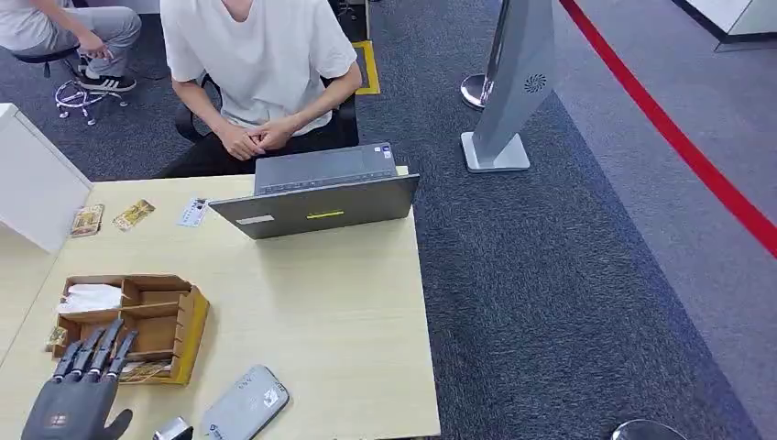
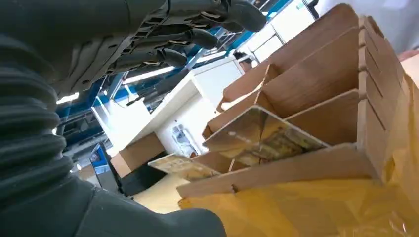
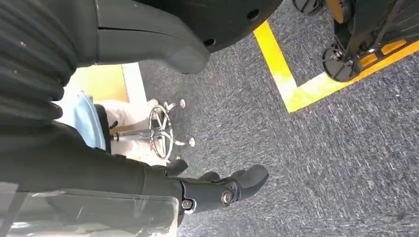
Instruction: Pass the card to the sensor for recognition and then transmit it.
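A wooden compartment box (image 1: 188, 321) stands at the table's near left. A gold-printed card (image 1: 147, 370) leans in its nearest slot, seen close in the left wrist view as the card (image 2: 262, 136) propped against a divider. My left hand (image 1: 81, 390) hovers just in front of the box with fingers (image 2: 197, 37) stretched out above the card and thumb below, holding nothing. A flat grey card sensor (image 1: 246, 403) lies on the table to the right of that hand. My right hand (image 3: 217, 190) hangs over grey carpet with its fingers apart, holding nothing.
A person in a white shirt (image 1: 261, 55) sits behind an open grey laptop (image 1: 321, 192) at the table's far side. Loose cards (image 1: 134, 214) lie at the far left beside a white box (image 1: 32, 183). A small dark object (image 1: 172, 429) lies by the sensor.
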`<control>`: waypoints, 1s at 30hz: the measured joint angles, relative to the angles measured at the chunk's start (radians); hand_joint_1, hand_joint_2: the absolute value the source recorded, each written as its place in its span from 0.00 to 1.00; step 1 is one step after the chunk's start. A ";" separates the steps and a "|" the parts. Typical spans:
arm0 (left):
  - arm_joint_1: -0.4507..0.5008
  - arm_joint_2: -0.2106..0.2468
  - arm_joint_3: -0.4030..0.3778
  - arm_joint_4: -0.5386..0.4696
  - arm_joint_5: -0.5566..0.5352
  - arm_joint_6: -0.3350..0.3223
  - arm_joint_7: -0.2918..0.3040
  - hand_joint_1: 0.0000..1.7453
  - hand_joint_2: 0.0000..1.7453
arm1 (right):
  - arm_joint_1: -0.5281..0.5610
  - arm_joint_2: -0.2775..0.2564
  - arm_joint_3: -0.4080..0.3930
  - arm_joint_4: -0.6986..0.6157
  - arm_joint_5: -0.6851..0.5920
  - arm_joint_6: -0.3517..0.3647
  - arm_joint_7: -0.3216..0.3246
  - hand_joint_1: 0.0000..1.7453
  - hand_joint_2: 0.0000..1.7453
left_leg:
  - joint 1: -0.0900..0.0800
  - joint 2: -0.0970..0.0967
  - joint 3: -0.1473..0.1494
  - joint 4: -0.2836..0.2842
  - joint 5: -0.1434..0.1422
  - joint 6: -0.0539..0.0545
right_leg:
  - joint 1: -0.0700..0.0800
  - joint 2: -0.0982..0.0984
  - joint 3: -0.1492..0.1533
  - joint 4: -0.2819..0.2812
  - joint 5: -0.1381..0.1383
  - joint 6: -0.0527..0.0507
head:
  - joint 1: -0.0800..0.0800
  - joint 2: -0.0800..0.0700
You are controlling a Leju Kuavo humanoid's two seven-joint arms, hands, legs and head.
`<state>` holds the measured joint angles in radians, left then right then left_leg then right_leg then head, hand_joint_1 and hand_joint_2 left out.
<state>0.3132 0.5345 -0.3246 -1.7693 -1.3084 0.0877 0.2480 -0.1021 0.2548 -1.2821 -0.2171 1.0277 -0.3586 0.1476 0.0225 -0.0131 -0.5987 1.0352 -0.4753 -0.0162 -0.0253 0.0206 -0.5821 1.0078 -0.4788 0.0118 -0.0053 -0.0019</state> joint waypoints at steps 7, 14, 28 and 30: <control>-0.018 -0.017 0.002 0.006 -0.019 0.009 0.000 0.00 1.00 | 0.000 0.000 0.000 0.000 0.000 -0.003 0.000 0.00 1.00 | 0.000 0.000 0.000 0.000 0.000 0.000 | 0.000 0.000 0.000 0.000 0.000 0.000 | 0.000 0.000; -0.024 -0.030 0.002 0.011 -0.021 0.010 0.000 0.00 1.00 | 0.000 0.000 0.000 0.000 0.000 -0.004 0.000 0.00 1.00 | 0.000 0.000 0.000 0.000 0.000 0.000 | 0.000 0.000 0.000 0.000 0.000 0.000 | 0.000 0.000; -0.025 -0.032 0.002 0.014 -0.028 0.020 0.000 0.00 1.00 | 0.000 0.000 0.000 0.000 0.000 -0.004 0.000 0.00 1.00 | 0.000 0.000 0.000 0.000 0.000 0.000 | 0.000 0.000 0.000 0.000 0.000 0.000 | 0.000 0.000; -0.028 -0.044 0.002 0.016 -0.048 0.043 0.000 0.00 1.00 | 0.000 0.000 0.000 0.000 0.002 -0.003 0.000 0.00 1.00 | 0.000 0.000 0.000 0.000 0.000 0.000 | 0.000 0.000 0.000 0.000 0.000 0.000 | 0.000 0.000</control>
<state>0.2856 0.4909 -0.3223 -1.7537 -1.3565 0.1308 0.2476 -0.1022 0.2548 -1.2821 -0.2171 1.0300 -0.3620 0.1476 0.0225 -0.0132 -0.5986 1.0353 -0.4753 -0.0162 -0.0254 0.0206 -0.5821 1.0078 -0.4788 0.0119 -0.0053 -0.0019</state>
